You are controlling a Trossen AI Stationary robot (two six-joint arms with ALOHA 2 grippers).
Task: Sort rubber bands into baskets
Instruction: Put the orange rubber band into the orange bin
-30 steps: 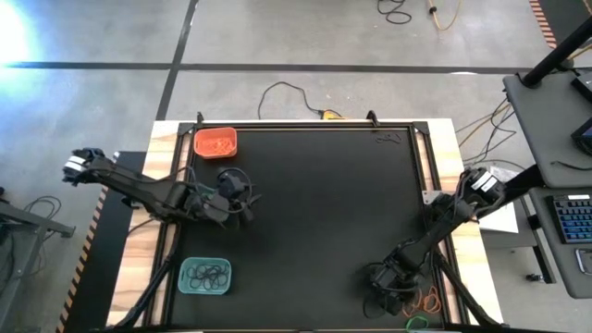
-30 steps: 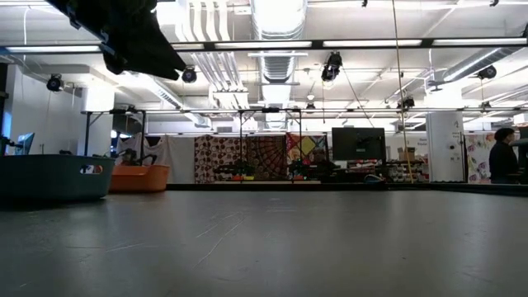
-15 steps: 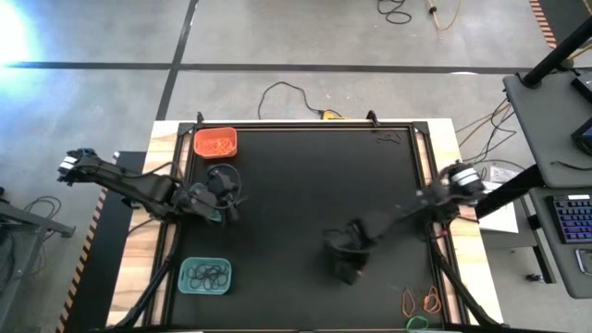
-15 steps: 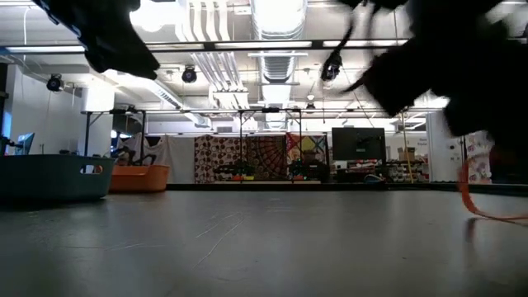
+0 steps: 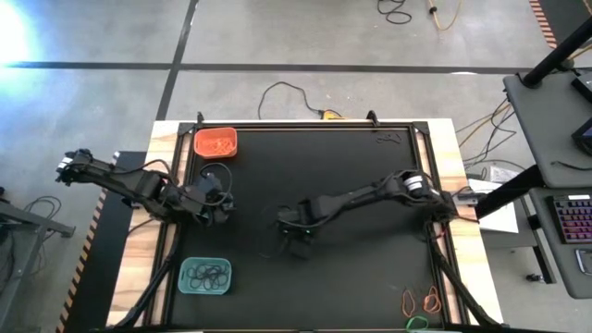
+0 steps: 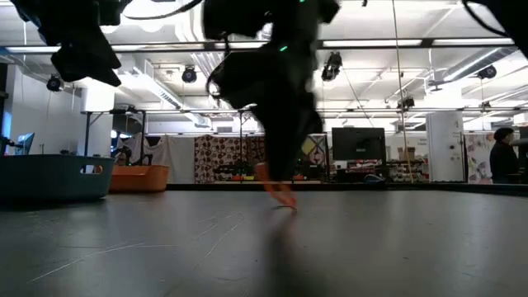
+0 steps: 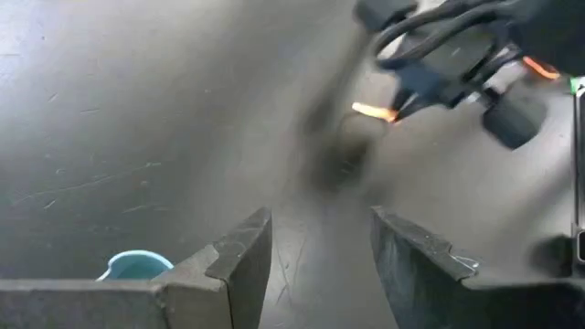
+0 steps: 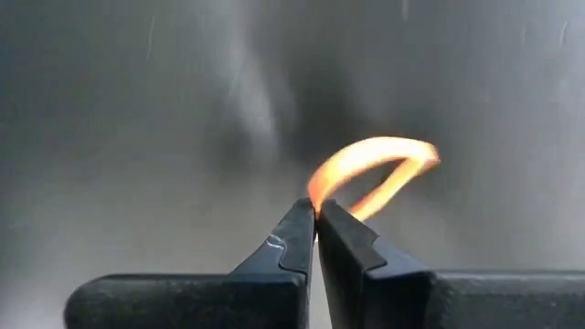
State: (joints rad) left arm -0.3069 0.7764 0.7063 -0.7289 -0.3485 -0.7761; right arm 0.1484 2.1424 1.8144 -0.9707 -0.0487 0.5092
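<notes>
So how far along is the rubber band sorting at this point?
Partly done. The orange basket holds orange bands and the teal basket holds black ones. In hand: the right end effector, shut on an orange rubber band, is over mid-table. The left end effector hangs open near the table's left edge. Left: a few loose bands, orange and green, at the near right corner.
</notes>
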